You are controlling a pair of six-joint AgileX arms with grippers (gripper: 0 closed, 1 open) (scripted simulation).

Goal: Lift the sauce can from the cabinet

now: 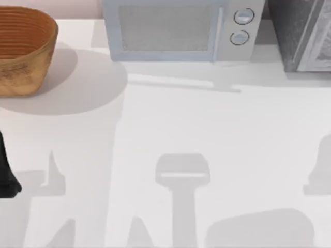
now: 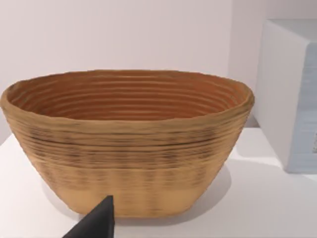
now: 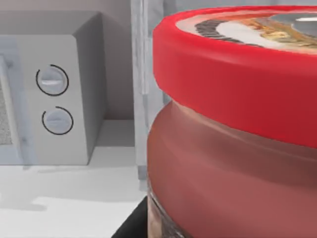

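Note:
The sauce can (image 3: 233,129) looms very close in the right wrist view, with a red lid bearing a dark-and-gold emblem and a red-orange body. A dark part of my right gripper (image 3: 132,225) sits against the can's lower side. Behind the can runs the pale frame of the cabinet (image 3: 141,74). In the top view the dark speckled cabinet (image 1: 289,31) stands at the back right corner. My left arm (image 1: 6,178) rests at the table's left edge, and its gripper (image 2: 96,223) points toward the basket.
A big woven basket (image 1: 23,49) stands at the back left, also close ahead of the left wrist as the basket (image 2: 126,144). A light grey microwave (image 1: 176,28) with two round knobs stands at the back middle, left of the cabinet.

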